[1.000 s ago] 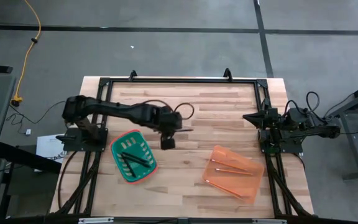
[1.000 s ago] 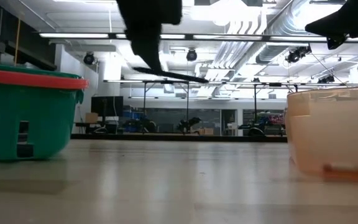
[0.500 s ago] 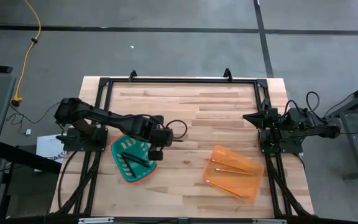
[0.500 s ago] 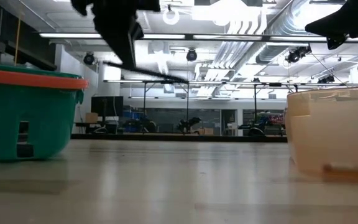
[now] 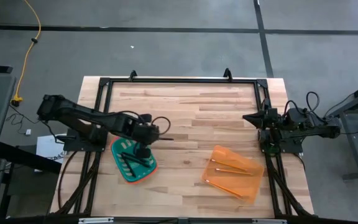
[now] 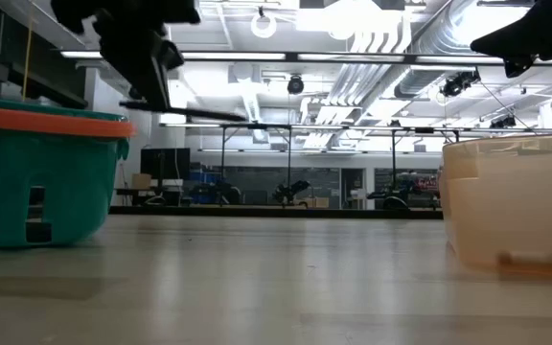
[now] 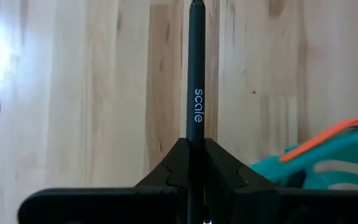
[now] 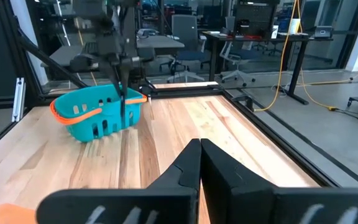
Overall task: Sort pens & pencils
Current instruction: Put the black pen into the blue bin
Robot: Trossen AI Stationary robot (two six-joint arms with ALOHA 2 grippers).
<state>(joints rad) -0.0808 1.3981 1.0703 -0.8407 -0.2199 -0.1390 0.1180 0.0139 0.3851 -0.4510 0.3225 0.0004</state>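
Left hand (image 5: 146,138) grips one pen (image 7: 196,93) near its back end, above the tabletop (image 5: 216,118) at the rim of the green basket (image 5: 118,165); most of the pen's length juts forward past the fingertips. Right hand (image 5: 251,118) waits at the far right edge, its fingers pressed together on nothing. Three more pens (image 5: 131,159) lie in the green basket; the pencils (image 5: 229,169) lie in the orange tray (image 5: 253,186), well apart. The held pen looks light, stiff and smooth, so a pinch so near one end may let it swivel; a hold nearer the middle would likely be steadier.
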